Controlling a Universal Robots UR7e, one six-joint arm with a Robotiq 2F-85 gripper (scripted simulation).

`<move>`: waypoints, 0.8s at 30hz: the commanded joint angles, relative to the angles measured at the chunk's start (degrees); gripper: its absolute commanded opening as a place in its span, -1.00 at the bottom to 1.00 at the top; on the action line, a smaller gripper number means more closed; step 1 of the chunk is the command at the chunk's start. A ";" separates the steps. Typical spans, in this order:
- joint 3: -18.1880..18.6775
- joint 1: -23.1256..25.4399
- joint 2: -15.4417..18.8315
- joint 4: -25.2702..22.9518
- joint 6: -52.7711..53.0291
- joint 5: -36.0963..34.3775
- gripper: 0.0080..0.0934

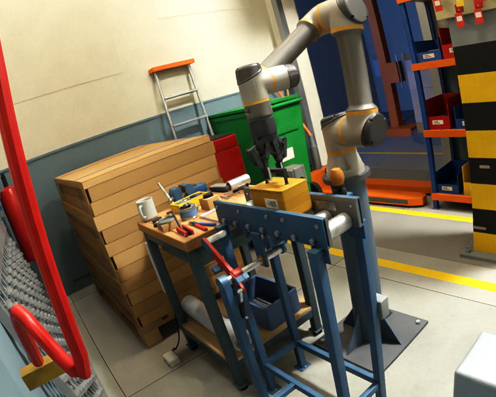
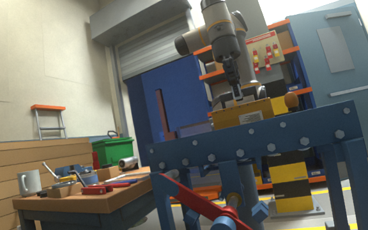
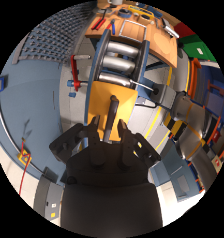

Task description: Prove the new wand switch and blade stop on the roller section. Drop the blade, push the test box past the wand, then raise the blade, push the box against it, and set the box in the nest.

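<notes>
On the blue roller stand, the yellow test box [image 1: 278, 193] [image 2: 244, 115] [image 3: 112, 108] sits on the rollers near the arm's end. A dark handle bar [image 3: 109, 119] runs along its top. My gripper [image 1: 272, 167] [image 2: 235, 92] [image 3: 108, 126] hangs open right over that handle, holding nothing. The wand [image 3: 142, 86] is a thin rod reaching across the rollers just beyond the box, from a grey switch housing [image 3: 162, 93]. A red lever [image 1: 225, 261] [image 3: 76, 73] hangs on the stand's side. The nest is a metal frame [image 3: 132, 31] on the wooden workbench past the rollers.
A blue bin [image 1: 269, 299] sits on the workbench's lower shelf. The workbench [image 1: 188, 222] holds a white mug [image 1: 146, 208], pliers, tape and a vise. Stacked cardboard boxes [image 1: 133, 222] stand behind it. An orange-knobbed post [image 1: 337, 177] stands at the stand's near end.
</notes>
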 commanded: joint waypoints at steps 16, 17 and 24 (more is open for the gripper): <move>-0.74 0.00 -0.57 1.24 0.00 0.00 -0.06; -0.89 0.00 -0.67 1.48 0.00 0.00 -0.06; -2.03 0.00 -1.45 3.39 0.00 0.00 -0.06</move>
